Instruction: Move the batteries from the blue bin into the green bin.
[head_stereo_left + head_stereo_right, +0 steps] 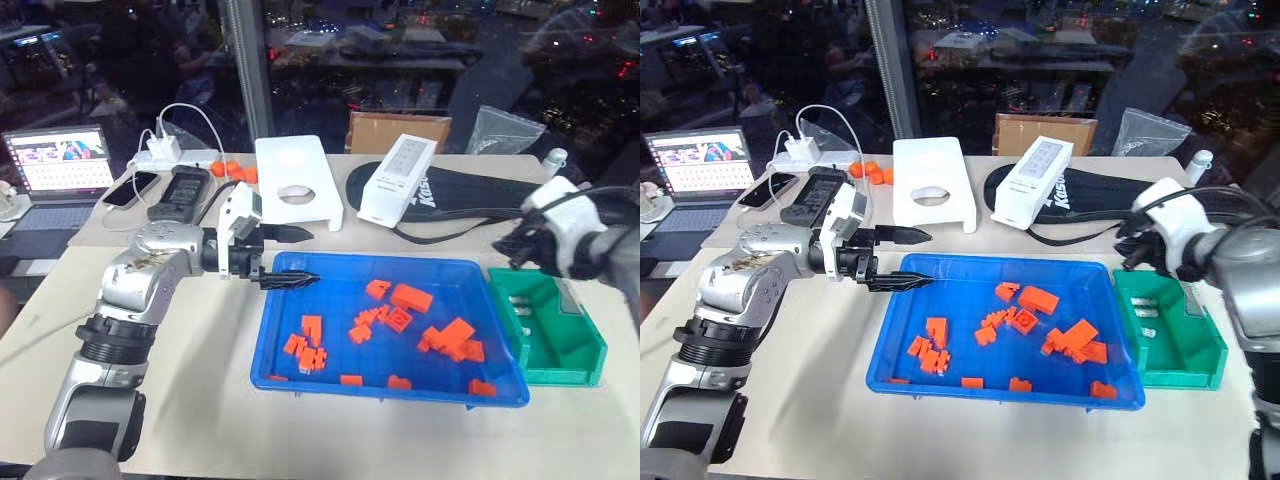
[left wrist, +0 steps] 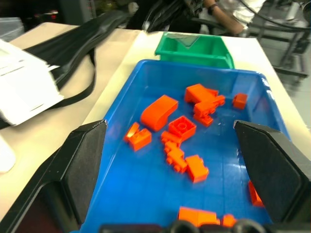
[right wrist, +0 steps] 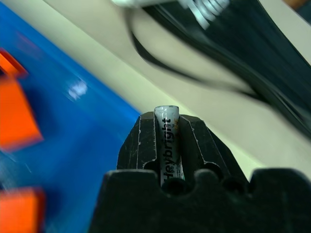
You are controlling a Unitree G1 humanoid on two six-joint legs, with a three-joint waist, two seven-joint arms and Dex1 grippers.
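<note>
The blue bin (image 1: 340, 300) lies mid-table and holds scattered orange bricks (image 1: 411, 297); I see no batteries among them. Right of it stands the green bin (image 1: 585, 355), with a few silvery batteries (image 1: 1146, 314) on its floor. My right gripper (image 1: 520, 250) hovers by the green bin's far left corner. In the right wrist view it (image 3: 167, 128) is shut on a battery (image 3: 167, 138) lettered in black. At the blue bin's far left corner, my left gripper (image 1: 296, 258) is open and empty, its fingers (image 2: 73, 170) spread wide.
Behind the bins lie a white block with a hole (image 1: 296, 182), a white box (image 1: 397, 180) on a black bag (image 1: 470, 195), and a cardboard box (image 1: 398, 130). A laptop (image 1: 58, 165), phone (image 1: 131, 189), charger (image 1: 160, 152) and small orange items (image 1: 232, 170) sit far left.
</note>
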